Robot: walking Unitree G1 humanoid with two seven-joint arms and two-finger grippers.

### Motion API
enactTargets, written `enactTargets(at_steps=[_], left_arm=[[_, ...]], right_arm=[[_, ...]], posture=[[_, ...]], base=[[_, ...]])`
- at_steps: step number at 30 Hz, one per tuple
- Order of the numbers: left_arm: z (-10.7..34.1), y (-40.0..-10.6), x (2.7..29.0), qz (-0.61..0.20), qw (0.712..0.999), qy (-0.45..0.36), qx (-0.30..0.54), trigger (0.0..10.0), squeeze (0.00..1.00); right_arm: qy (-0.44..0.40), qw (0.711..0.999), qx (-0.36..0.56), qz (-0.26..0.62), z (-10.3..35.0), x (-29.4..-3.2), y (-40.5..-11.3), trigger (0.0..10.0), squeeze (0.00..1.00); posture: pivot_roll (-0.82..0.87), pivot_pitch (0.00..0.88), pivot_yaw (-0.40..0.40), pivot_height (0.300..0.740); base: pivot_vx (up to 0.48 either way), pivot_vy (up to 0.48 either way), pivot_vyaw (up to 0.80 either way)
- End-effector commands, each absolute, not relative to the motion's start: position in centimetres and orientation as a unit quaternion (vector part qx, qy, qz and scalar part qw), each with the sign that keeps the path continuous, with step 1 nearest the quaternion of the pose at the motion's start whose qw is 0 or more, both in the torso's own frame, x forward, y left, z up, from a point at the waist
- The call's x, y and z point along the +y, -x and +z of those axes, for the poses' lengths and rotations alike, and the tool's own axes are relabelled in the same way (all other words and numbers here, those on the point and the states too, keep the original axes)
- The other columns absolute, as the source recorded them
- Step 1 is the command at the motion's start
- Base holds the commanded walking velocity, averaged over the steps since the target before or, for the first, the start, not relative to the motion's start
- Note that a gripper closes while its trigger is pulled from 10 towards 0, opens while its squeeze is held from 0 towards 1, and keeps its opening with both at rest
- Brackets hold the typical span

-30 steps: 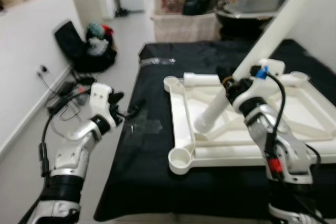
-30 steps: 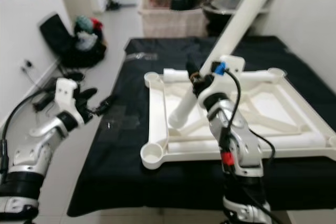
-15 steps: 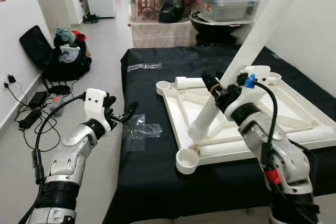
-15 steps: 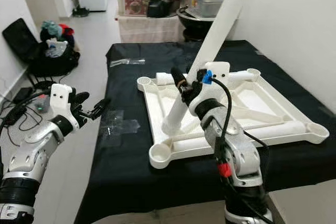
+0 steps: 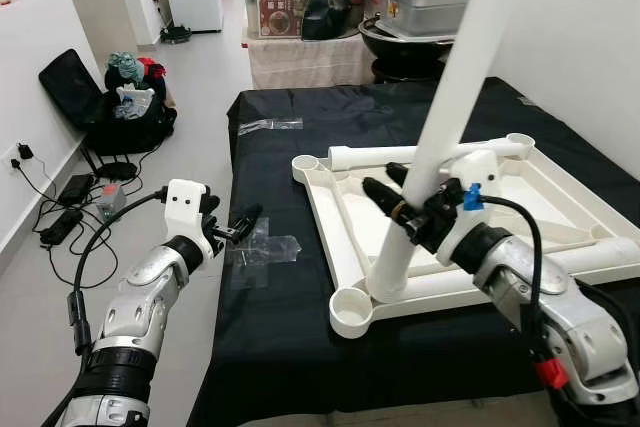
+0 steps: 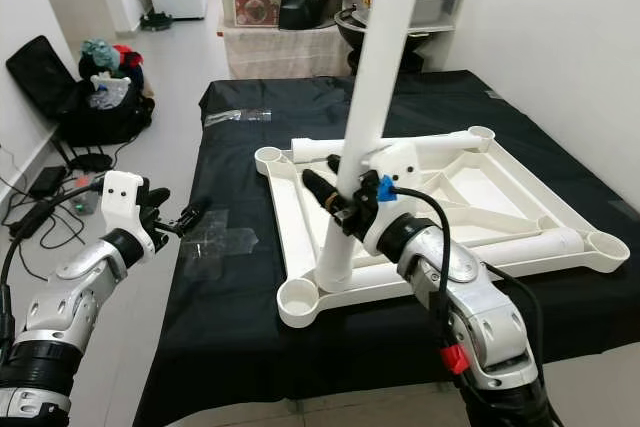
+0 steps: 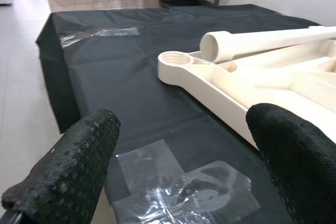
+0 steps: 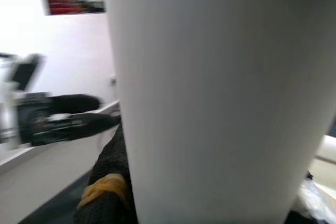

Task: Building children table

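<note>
Black-clothed table (image 5: 300,347) bearing 1 upturned white tabletop (image 5: 560,209), 2 clear plastic wrappers (image 5: 262,248).
Right gripper (image 5: 400,209) clamped round 1 long white leg (image 5: 450,107), foot near corner socket (image 5: 350,309); left gripper (image 5: 240,222) spread wide, holding nothing, beside nearer wrapper.

Both eye views look forward and down from the head, sharing the black tabletop (image 5: 300,347). The left wrist camera skims low across it; the right sits against a white tube (image 8: 220,98) (probably the leg).

Smooth white plastic table frame (image 5: 560,217) (slightly glossy), matt black cloth (image 5: 290,327)
</note>
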State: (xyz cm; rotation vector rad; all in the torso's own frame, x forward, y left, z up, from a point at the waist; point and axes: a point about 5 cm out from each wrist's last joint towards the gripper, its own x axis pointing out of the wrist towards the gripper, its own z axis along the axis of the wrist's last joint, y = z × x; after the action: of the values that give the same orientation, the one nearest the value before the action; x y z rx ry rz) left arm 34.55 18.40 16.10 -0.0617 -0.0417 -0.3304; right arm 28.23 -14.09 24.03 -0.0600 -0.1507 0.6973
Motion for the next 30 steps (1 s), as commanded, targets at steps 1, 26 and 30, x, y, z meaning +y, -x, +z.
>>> enactTargets(at_steps=[1, 26, 30], left_arm=[[16.1, -34.7, 18.9, -0.154, 0.988, 0.024, -0.018, 10.0, 0.00], [15.6, -34.5, 19.7, -0.140, 0.990, 0.022, -0.015, 10.0, 0.00], [15.5, -34.5, 19.6, -0.140, 0.990, 0.022, -0.014, 10.0, 0.00]], right_arm=[[0.024, 0.927, -0.055, 0.371, 23.5, -13.3, -28.3, 2.0, 0.00], [0.038, 0.891, -0.037, 0.451, 22.4, -12.5, -27.6, 4.9, 0.00], [0.035, 0.893, -0.029, 0.448, 21.9, -12.7, -27.6, 7.0, 0.00]], posture=[[0.02, 0.000, -0.003, 0.740], [0.04, 0.000, -0.026, 0.740], [0.05, 0.000, -0.028, 0.740]], base=[[0.000, 0.000, 0.00], [0.000, 0.000, 0.00], [0.000, 0.000, 0.00]])
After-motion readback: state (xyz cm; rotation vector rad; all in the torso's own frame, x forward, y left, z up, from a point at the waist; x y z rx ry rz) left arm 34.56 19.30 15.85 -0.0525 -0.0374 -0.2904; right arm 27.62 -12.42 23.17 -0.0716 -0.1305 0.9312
